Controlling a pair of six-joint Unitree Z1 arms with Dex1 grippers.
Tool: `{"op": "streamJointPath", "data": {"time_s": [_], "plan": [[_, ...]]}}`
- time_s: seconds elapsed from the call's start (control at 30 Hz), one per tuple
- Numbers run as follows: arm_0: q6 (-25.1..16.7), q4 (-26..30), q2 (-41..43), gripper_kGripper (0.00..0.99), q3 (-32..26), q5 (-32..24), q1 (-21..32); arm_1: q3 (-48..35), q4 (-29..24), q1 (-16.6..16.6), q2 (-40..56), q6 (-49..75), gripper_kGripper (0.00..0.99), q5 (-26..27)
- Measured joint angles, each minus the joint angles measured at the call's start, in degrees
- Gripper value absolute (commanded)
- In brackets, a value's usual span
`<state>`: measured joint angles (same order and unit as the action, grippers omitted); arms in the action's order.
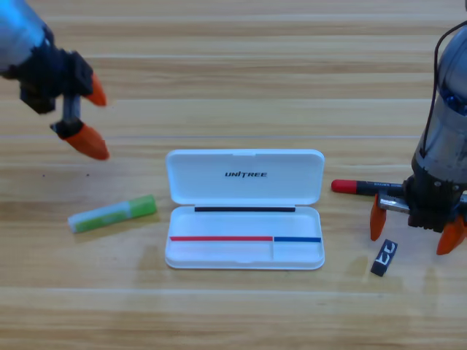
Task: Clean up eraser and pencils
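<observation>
High view: eraser (384, 257) lies just below right gripper (417, 227).

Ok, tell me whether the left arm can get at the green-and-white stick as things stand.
Probably yes. The left gripper hangs open above the table, up and left of the green-and-white pencil, which lies flat left of the white case, apart from it, with nothing between gripper and stick.

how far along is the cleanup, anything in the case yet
Nothing is packed yet: the open white case holds none of the items. In hand: the right gripper, jaws open, sits over the black pencil with the red cap, near the eraser, but holds nothing. The left gripper hangs open at upper left, above the green-and-white pencil. Left to do: both pencils and the eraser, all on the table.
</observation>
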<state>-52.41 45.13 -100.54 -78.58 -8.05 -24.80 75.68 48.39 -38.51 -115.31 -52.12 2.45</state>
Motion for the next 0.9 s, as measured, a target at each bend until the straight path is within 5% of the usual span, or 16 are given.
{"op": "streamJointPath", "data": {"time_s": [0.43, 0.8, 0.9], "plan": [[1.6, -0.7, -7.7, 0.867, 2.7, -2.1, 0.0, 0.0, -1.0, 0.0, -2.1, -2.6, 0.824, 0.7], [2.3, -11.3, -8.6, 0.868, 10.3, -2.3, 0.0, 0.0, -1.0, -1.4, -2.1, -3.7, 0.808, 1.1], [2.3, -13.2, -9.1, 0.867, 11.0, -1.4, 0.0, -0.1, -1.0, -1.8, -2.1, -3.9, 0.729, 1.6]]}}
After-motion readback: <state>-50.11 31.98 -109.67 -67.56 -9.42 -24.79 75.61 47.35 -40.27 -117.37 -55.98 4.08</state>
